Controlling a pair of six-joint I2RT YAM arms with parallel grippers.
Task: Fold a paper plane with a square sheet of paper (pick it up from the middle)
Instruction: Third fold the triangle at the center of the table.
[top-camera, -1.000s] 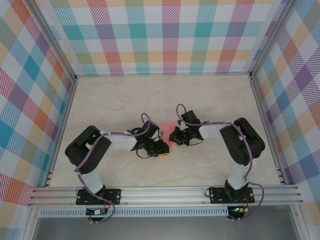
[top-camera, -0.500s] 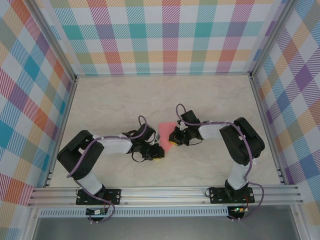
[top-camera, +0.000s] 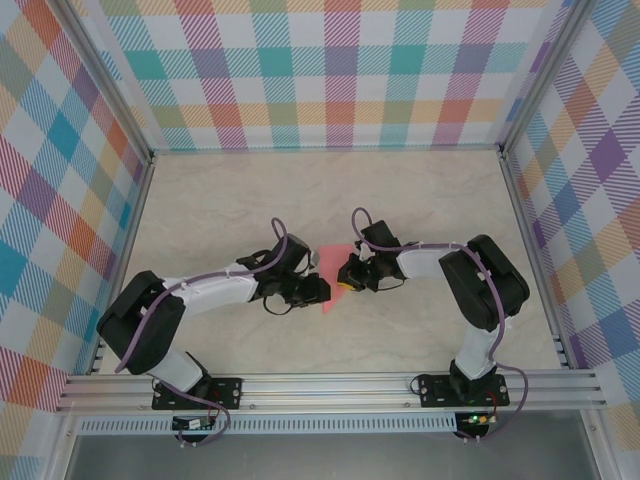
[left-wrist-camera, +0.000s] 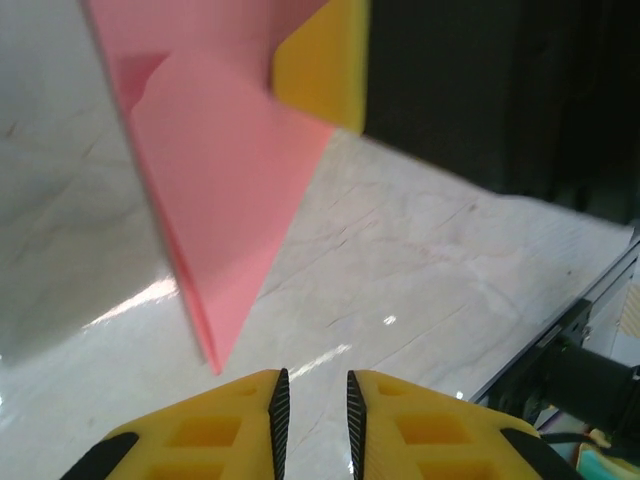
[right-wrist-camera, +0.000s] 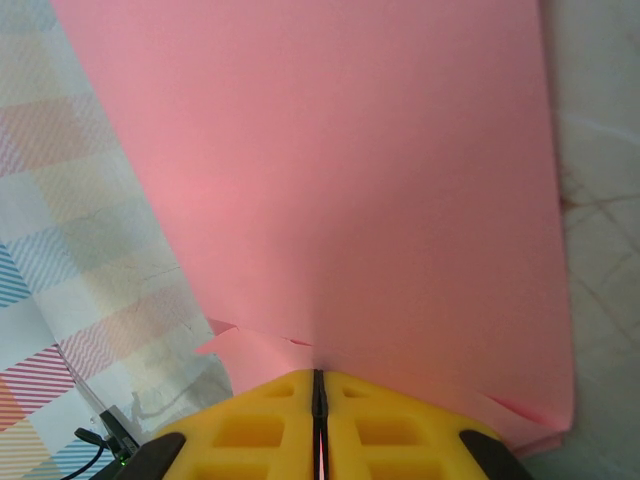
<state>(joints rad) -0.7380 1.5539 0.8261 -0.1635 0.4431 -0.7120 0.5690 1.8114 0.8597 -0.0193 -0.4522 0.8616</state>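
Observation:
The square sheet of paper (top-camera: 334, 254) is salmon pink and creased into a triangular shape. It lies on the table in the middle of the top view. My right gripper (right-wrist-camera: 318, 375) is shut on its edge, and the sheet (right-wrist-camera: 350, 180) spreads out above the closed fingers. In the left wrist view the paper (left-wrist-camera: 225, 190) lies with a point aimed toward the bottom, with the right gripper's yellow finger (left-wrist-camera: 322, 62) against its upper edge. My left gripper (left-wrist-camera: 313, 385) sits just below and right of that point. Its jaws stand a narrow gap apart with nothing between them.
The marble-look tabletop (top-camera: 250, 200) lies under both arms. Checked walls (top-camera: 330, 70) and metal frame posts enclose the back and sides. An aluminium rail (top-camera: 330, 385) runs along the near edge by the arm bases.
The left arm has stretched out lower, its elbow dropping back to the left, while its gripper stays by the paper's lower tip. The right arm and the paper have held still.

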